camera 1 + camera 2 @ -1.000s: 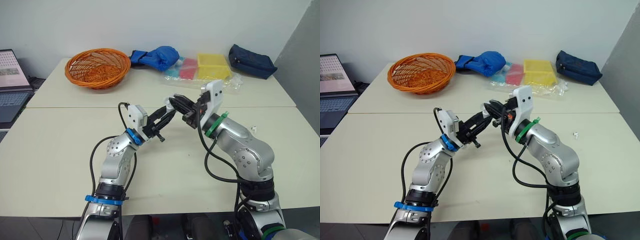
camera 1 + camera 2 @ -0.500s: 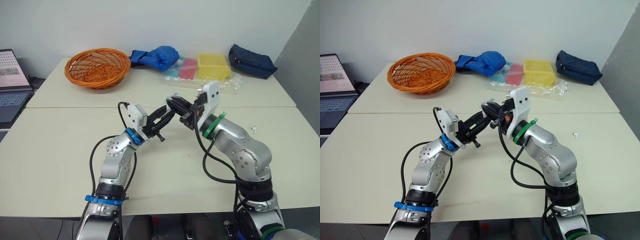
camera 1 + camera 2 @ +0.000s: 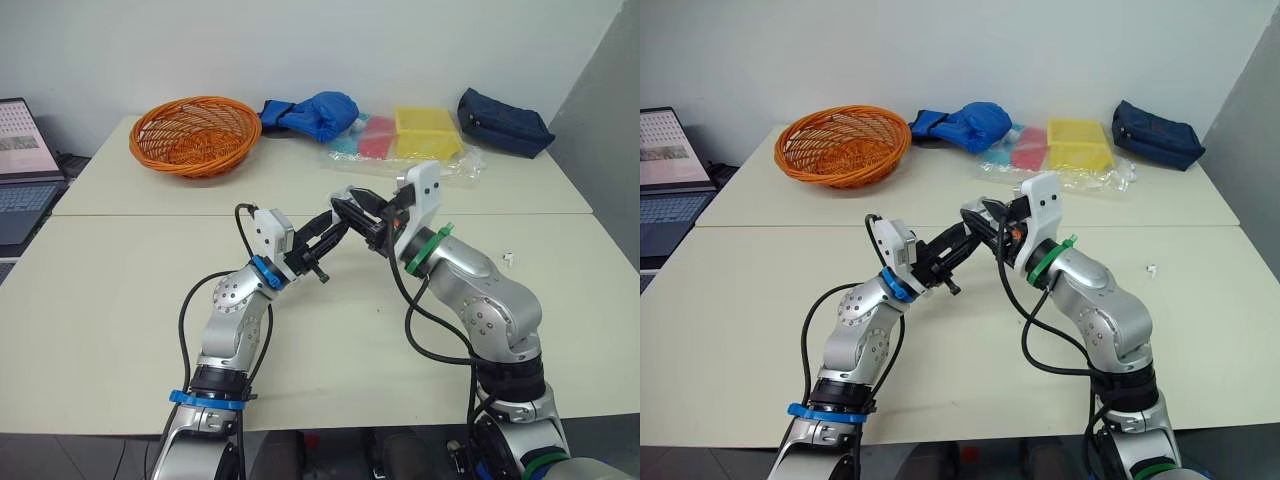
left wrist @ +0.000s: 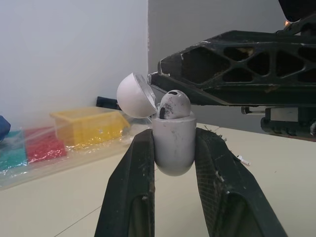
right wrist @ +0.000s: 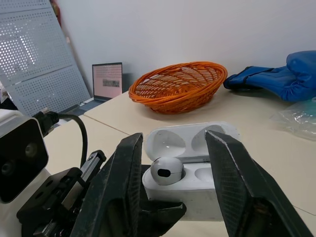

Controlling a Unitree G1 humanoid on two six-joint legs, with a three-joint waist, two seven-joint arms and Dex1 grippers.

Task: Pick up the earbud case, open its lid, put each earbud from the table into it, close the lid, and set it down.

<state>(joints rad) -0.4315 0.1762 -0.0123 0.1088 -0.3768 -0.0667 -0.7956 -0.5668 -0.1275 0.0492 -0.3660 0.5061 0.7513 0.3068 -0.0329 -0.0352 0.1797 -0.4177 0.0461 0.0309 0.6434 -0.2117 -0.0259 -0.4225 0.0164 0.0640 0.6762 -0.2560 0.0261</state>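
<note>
Right claw (image 5: 174, 140) has opened further since a second ago, its fingers (image 5: 123, 168) spread wide, straddling the earbud case (image 4: 174, 145) without gripping. Left claw (image 3: 333, 228) is clenched on that case, holding it up off the surface (image 3: 130, 300), lid (image 4: 134, 95) flipped open, one earbud (image 5: 167, 170) seated inside. Well to the case's right — a small white bit (image 3: 509, 258) lies on the surface.

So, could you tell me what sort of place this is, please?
Probably a lab or office test room: plain cream tables pushed together by a bare white wall, an open laptop, and a white perforated pegboard panel.
</note>
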